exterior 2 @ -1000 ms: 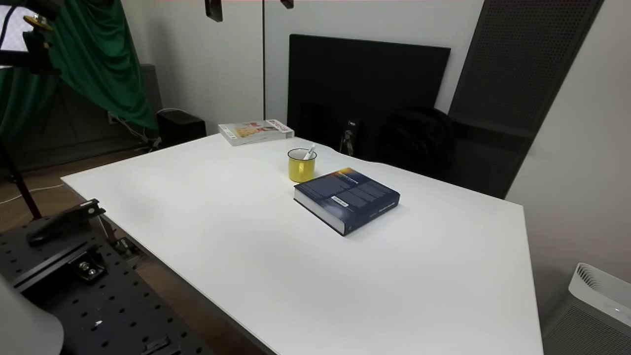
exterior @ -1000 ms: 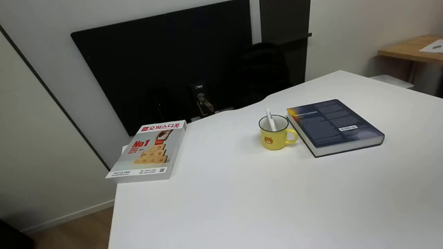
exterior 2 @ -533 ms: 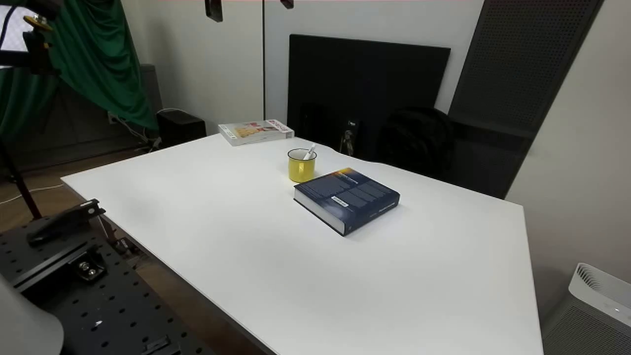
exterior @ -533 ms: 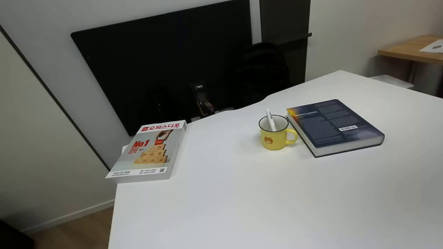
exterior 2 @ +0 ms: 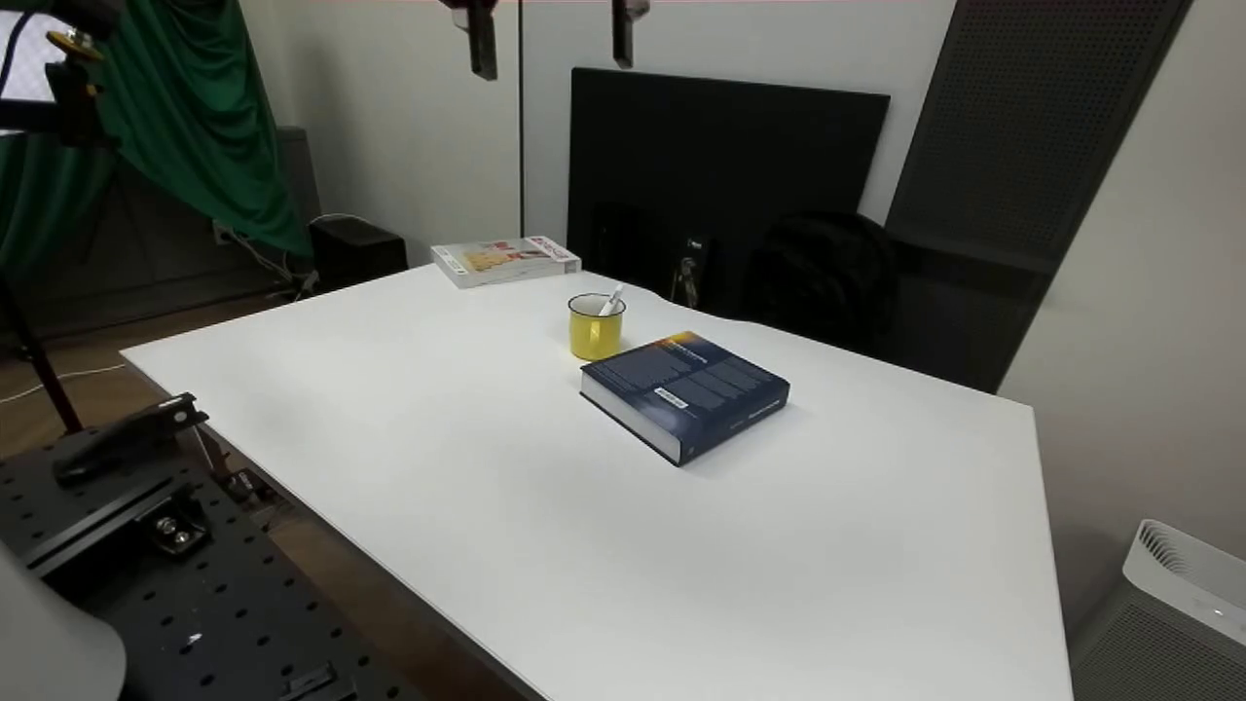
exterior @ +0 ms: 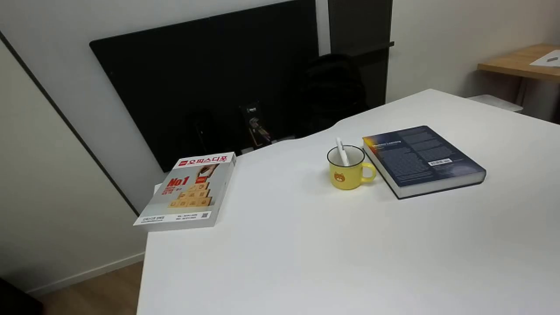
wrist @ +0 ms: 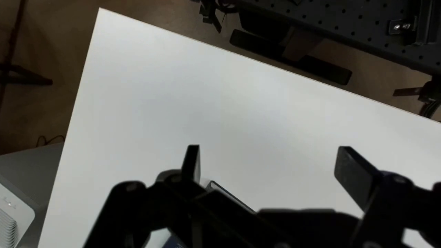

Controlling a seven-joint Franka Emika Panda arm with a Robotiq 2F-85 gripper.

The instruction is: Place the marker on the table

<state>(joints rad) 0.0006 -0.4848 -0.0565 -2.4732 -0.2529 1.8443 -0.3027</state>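
Marker [exterior: 342,152] in mug [exterior: 348,178], book [exterior: 186,192] with red "No1" and "오피스디포" on table [exterior: 280,253].

Yellow mug [exterior: 349,179], upright, dark rim, animal face on the side; just beside navy book [exterior: 422,159] (touching or apart, can't tell). Book flat, barcode facing up. Thick catalogue [exterior: 188,190] flat too, well apart from the mug, red "No1" and Korean lettering on the cover. Behind, in both exterior views: big black panel [exterior: 197,83], dark backpack-like shape [exterior: 334,87] overlapping its edge. In an exterior view: green curtain [exterior 2: 195,112], black box [exterior 2: 360,258] near it, white vented unit [exterior 2: 1163,606]. Far off: wooden surface [exterior: 514,63], paper sheet [exterior: 544,62] on it.
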